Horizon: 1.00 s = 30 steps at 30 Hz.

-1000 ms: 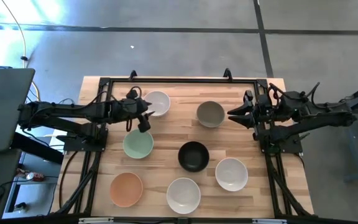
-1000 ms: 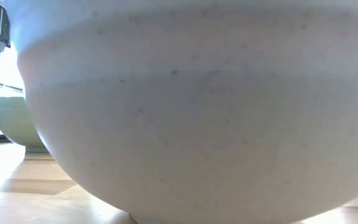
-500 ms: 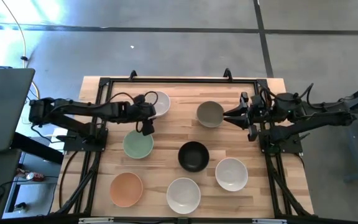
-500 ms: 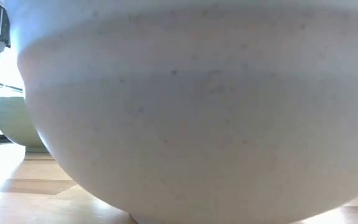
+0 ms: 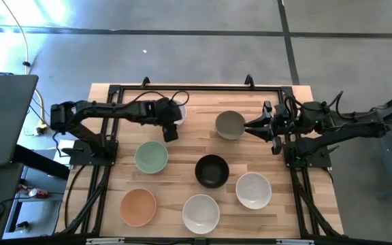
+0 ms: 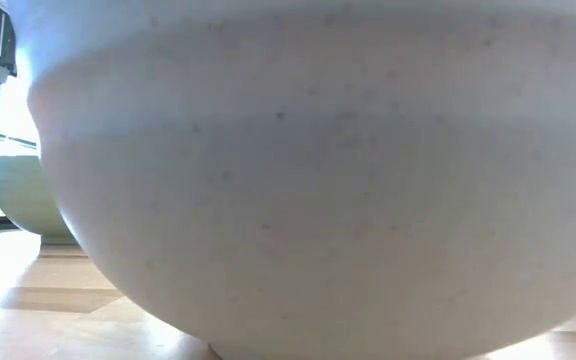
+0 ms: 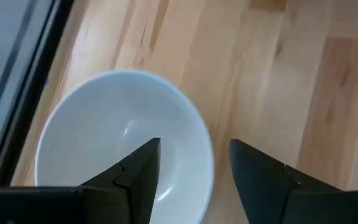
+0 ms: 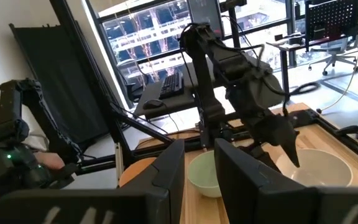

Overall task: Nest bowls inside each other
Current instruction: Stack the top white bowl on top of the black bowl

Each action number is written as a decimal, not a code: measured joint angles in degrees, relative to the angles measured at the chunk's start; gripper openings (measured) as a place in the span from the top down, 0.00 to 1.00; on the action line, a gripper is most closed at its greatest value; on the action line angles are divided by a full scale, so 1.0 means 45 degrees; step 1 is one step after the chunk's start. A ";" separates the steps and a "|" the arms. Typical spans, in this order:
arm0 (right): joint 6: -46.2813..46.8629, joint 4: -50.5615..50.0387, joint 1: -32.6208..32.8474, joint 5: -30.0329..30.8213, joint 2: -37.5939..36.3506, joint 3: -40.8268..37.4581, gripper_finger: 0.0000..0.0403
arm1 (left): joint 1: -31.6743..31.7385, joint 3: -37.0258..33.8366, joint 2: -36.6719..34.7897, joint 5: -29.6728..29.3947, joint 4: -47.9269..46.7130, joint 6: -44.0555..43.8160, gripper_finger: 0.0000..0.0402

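Observation:
The high view shows seven bowls standing on their bases: a white bowl (image 5: 177, 109) far left, mint green (image 5: 151, 157), peach-orange (image 5: 138, 207), black (image 5: 211, 170), grey (image 5: 231, 124), and two more white ones (image 5: 201, 213) (image 5: 253, 190). My left gripper (image 5: 171, 128) hangs open over the far-left white bowl (image 7: 104, 137). In the left wrist view one finger is above its hollow and the other is outside its rim, touching nothing. My right gripper (image 5: 252, 126) is open and level, just right of the grey bowl.
A black frame (image 5: 196, 89) runs along the table's far edge and down both sides. The low view is almost filled by a white bowl (image 6: 318, 180) close to the camera, with the mint bowl (image 6: 18, 195) behind it. Bare wood lies between the far bowls.
My left gripper has moved from above the mint bowl's far rim a little to the right, and now stands over the far-left white bowl. My right gripper has edged a little left toward the grey bowl. No bowl has moved.

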 joint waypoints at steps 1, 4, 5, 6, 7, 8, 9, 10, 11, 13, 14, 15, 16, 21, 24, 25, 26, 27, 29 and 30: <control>-0.0001 0.0000 0.0000 -0.0004 0.0000 0.0000 0.81 | 0.0065 0.0189 0.0171 0.0036 -0.0248 -0.0059 0.55; 0.0000 -0.0005 0.0000 -0.0008 0.0000 0.0000 0.81 | 0.0230 0.0636 0.0657 0.0296 -0.0681 -0.0288 0.55; 0.0000 -0.0005 0.0000 -0.0013 0.0000 0.0000 0.81 | 0.0278 0.0761 0.0811 0.0375 -0.0890 -0.0411 0.55; -0.0005 -0.0013 0.0000 -0.0016 0.0000 0.0000 0.81 | 0.0334 0.0861 0.0956 0.0506 -0.0970 -0.0510 0.55; 0.0000 -0.0036 0.0000 -0.0018 0.0000 0.0000 0.81 | 0.0393 0.0948 0.1090 0.0645 -0.1067 -0.0630 0.55; 0.0000 -0.0064 0.0000 -0.0020 0.0000 0.0000 0.81 | 0.0428 0.1022 0.1223 0.0777 -0.1169 -0.0710 0.55; 0.0000 -0.0089 0.0000 -0.0019 0.0000 0.0000 0.81 | 0.0487 0.1072 0.1353 0.0926 -0.1260 -0.0803 0.55; -0.0004 -0.0127 0.0000 -0.0022 0.0000 0.0000 0.81 | 0.0521 0.1100 0.1477 0.1063 -0.1335 -0.0884 0.55; 0.0000 -0.0152 0.0000 -0.0022 0.0000 0.0000 0.81 | 0.0560 0.1114 0.1572 0.1165 -0.1382 -0.0902 0.55; 0.0000 -0.0235 0.0000 -0.0022 0.0000 0.0000 0.81 | 0.0568 0.1127 0.1700 0.1285 -0.1387 -0.0983 0.55; 0.0000 -0.0294 0.0000 -0.0022 0.0000 0.0000 0.81 | 0.0568 0.1128 0.1761 0.1292 -0.1387 -0.0995 0.55; 0.0000 -0.0329 0.0000 -0.0022 0.0000 0.0000 0.81 | 0.0568 0.1128 0.1807 0.1294 -0.1394 -0.0997 0.55; 0.0000 -0.0371 0.0000 -0.0026 0.0000 0.0000 0.81 | 0.0568 0.1128 0.1836 0.1295 -0.1395 -0.0997 0.55; 0.0000 -0.0393 0.0000 -0.0025 0.0000 0.0000 0.81 | 0.0636 0.1128 0.1866 0.1330 -0.1328 -0.1000 0.58; -0.0005 -0.0390 0.0000 -0.0027 0.0000 0.0000 0.81 | 0.0812 0.1128 0.1866 0.1486 -0.1326 -0.1104 0.63; -0.0002 -0.0390 0.0000 -0.0027 0.0000 0.0000 0.81 | 0.0872 0.1128 0.1866 0.1496 -0.1323 -0.1132 0.65; -0.0002 -0.0389 0.0000 -0.0027 0.0000 0.0000 0.81 | 0.0928 0.1128 0.1866 0.1522 -0.1323 -0.1191 0.67; -0.0002 -0.0389 0.0000 -0.0027 0.0000 0.0000 0.81 | 0.0999 0.1128 0.1866 0.1600 -0.1323 -0.1232 0.69; 0.0000 -0.0389 0.0000 -0.0027 0.0000 0.0000 0.81 | 0.1099 0.1128 0.1866 0.1791 -0.1323 -0.1242 0.73; -0.0004 -0.0389 0.0000 -0.0027 0.0000 0.0000 0.81 | 0.1166 0.1128 0.1866 0.1881 -0.1319 -0.1242 0.74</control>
